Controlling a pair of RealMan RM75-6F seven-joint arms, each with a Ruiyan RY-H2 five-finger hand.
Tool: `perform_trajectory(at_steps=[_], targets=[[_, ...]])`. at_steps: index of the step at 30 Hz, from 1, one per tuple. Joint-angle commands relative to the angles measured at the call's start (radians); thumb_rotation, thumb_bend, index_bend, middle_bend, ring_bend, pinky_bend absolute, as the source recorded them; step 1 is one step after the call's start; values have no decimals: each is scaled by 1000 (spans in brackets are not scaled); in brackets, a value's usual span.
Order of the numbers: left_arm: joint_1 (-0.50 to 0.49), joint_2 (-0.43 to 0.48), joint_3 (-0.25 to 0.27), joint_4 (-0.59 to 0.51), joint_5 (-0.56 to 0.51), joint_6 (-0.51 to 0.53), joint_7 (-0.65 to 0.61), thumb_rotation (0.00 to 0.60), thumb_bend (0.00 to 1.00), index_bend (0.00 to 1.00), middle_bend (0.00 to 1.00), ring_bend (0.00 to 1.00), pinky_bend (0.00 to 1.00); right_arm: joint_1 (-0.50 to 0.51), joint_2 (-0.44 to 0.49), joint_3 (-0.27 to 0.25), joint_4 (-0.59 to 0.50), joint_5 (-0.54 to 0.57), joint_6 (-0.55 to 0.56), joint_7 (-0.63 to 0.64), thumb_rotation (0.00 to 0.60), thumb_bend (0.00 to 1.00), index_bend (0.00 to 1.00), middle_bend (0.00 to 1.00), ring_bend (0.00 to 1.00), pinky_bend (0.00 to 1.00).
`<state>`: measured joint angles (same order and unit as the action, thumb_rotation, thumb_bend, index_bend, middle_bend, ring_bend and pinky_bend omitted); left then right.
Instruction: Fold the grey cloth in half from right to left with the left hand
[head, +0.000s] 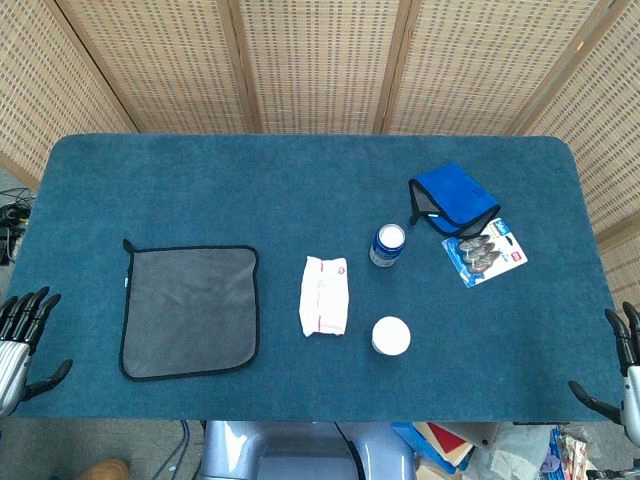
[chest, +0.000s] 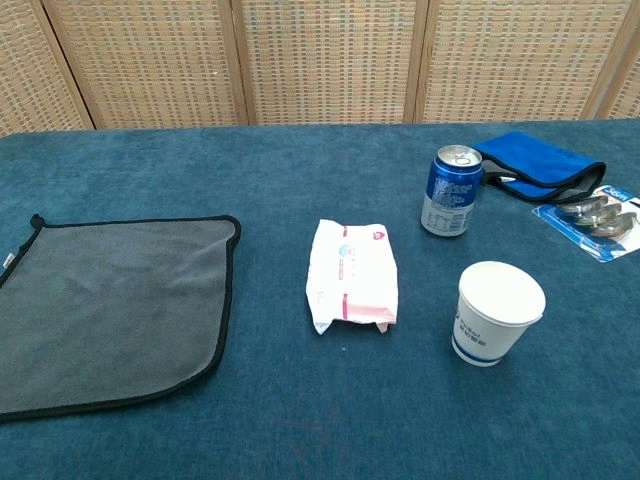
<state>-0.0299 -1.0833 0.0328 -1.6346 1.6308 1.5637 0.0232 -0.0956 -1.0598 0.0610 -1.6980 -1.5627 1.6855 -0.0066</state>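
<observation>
The grey cloth (head: 190, 310) with a black hem lies flat and unfolded on the left part of the blue table; in the chest view the grey cloth (chest: 105, 305) fills the left side. My left hand (head: 22, 343) hangs at the table's near left edge, fingers spread, holding nothing, a short way left of the cloth. My right hand (head: 620, 370) sits at the near right edge, fingers apart and empty. Neither hand shows in the chest view.
A white tissue pack (head: 324, 295) lies just right of the cloth. Further right stand a blue can (head: 388, 245) and a white paper cup (head: 391, 336). A folded blue cloth (head: 453, 197) and a blister pack (head: 485, 252) lie at the back right.
</observation>
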Motion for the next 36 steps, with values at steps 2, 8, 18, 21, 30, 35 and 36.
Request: perform_trajectory(at_steps=[2,8,18,21,30,35,36], targets=[[0,-3,1,3,0,-4,4,600,287,0,0,0,0,0,0,1,0,-1,1,1,600,0,0,0,0,0],[-16,-4,-2,-2,7,-23,11,600,287,0,0,0,0,-5,2,3,0,-2,12,4,600,0,0,0,0,0],[-280,-10,-59,6,153,-291,113,600,290,0,0,0,0,-3,-2,23,2,30,14,-16,600,0,0,0,0,0],[-383,-38,-84,34,181,-400,136,600,294,0,0,0,0,-1,-5,33,-1,45,13,-28,600,0,0,0,0,0],[-635,-186,-151,136,171,-676,239,600,294,97,0,0,0,17,-24,45,17,74,-18,-72,600,0,0,0,0,0],[-729,-262,-161,198,147,-795,276,600,295,153,0,0,0,28,-29,48,35,87,-40,-81,600,0,0,0,0,0],[-740,-272,-161,206,143,-807,283,600,295,160,0,0,0,30,-30,47,38,86,-43,-80,600,0,0,0,0,0]])
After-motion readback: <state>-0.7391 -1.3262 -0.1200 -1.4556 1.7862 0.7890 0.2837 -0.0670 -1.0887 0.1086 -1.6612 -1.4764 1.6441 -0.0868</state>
